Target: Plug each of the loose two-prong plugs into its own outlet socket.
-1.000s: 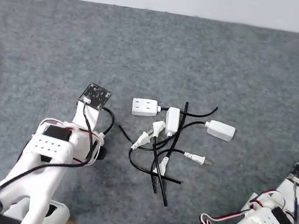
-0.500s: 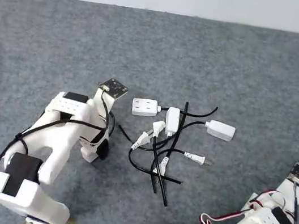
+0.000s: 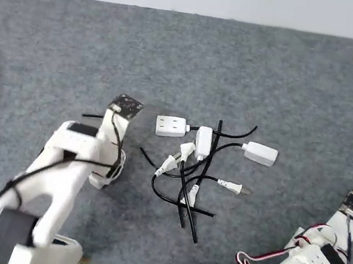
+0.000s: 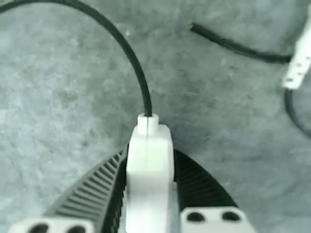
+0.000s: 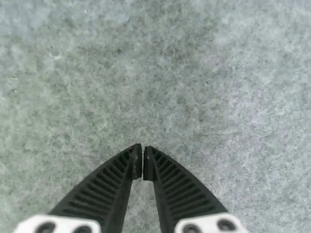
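Looking at the left side first: the left gripper [image 4: 149, 154] is clamped on a white socket [image 4: 147, 184], squeezing its flat sides. The black cord [image 4: 127, 53] runs out the far end and loops over the grey surface [image 4: 58, 97]. From above, the left arm [image 3: 61, 174] sits around 8 o'clock of the cord pile and covers its own gripper. The slots are buried behind the gripper too, so I can't tell which way they face or how high the socket sits.

Handling-wise, my guess is the socket is light, hard plastic and a bit slick. The cord looks springy enough to tug it sideways, so a square hold on the body seems right. Thin prongs could bend if they go in crooked.

Middle: the tangle [image 3: 188, 205] of black cords has an outlet block [image 3: 170, 126] at 11 o'clock and a white socket [image 3: 259, 153] at 2 o'clock. A loose plug [image 3: 230, 186] lies at 3 o'clock. Which cord belongs to which piece is hard to sort out.

Far right, about 4 o'clock of the pile, the right gripper [image 5: 142, 162] is pinched together on nothing, over bare surface.
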{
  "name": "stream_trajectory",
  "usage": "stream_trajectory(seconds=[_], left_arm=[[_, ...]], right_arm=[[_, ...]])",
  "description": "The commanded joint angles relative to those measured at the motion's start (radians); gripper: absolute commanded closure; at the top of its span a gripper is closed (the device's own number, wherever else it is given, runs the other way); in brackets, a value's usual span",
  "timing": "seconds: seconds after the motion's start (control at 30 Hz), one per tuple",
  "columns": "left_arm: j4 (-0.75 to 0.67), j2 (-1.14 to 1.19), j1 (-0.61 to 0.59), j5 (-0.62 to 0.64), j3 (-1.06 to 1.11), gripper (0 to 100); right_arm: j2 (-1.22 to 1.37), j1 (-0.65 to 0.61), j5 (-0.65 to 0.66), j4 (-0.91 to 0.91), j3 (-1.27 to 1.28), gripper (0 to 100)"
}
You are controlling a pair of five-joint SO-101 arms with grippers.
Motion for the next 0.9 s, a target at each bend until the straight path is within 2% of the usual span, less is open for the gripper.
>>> stream_trajectory(seconds=[0.0, 0.17, 0.27, 0.43, 0.63, 0.77, 0.87], left_arm=[[-0.028, -0.262, 0.081, 0.224, 0.082, 99], [-0.028, -0.47, 0.213, 0.437, 0.147, 99], [-0.035, -0.493, 0.296, 0.537, 0.173, 98], [-0.074, -0.43, 0.302, 0.548, 0.183, 98], [-0.071, -0.287, 0.127, 0.422, 0.162, 96], [-0.021, -0.196, 0.025, 0.203, 0.154, 93], [-0.018, -0.175, -0.043, 0.087, 0.16, 86]], right_arm=[[-0.019, -0.004, 0.008, -0.012, -0.003, 98.7], [-0.019, -0.004, 0.008, -0.012, -0.003, 98.7], [-0.019, -0.004, 0.008, -0.012, -0.003, 98.7], [-0.019, -0.004, 0.008, -0.012, -0.003, 98.7], [-0.019, -0.004, 0.009, -0.012, -0.003, 98.7], [-0.019, -0.004, 0.009, -0.012, -0.003, 98.7], [-0.019, -0.004, 0.009, -0.012, -0.003, 98.7]])
